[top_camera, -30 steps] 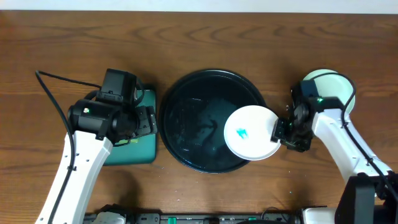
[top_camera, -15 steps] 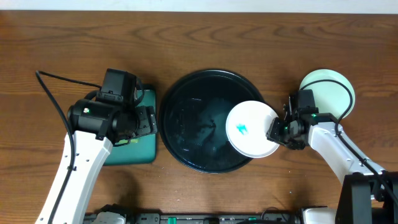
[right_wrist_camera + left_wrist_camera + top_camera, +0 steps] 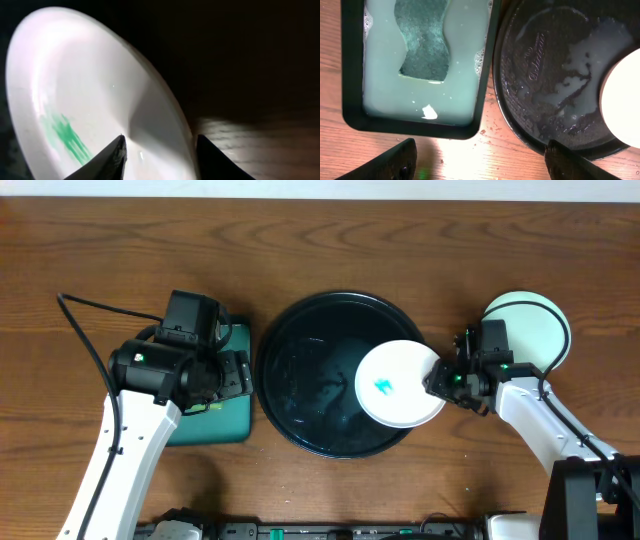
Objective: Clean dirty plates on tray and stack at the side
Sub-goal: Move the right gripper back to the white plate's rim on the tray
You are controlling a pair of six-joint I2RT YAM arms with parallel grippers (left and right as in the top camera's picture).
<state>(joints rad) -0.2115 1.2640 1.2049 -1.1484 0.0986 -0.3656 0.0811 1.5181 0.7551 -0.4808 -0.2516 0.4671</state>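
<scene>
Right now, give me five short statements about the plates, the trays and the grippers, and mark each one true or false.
1. The right gripper grips the white plate by its rim. True.
2. The white plate is spotless. False: it bears a teal smear.
3. The sponge lies in the round black tray. False: it lies in cloudy water in the teal rectangular tray.
4. The left gripper is open and holds nothing. True.
5. A pale mint plate sits on the table to the right of the black tray. True.
</scene>
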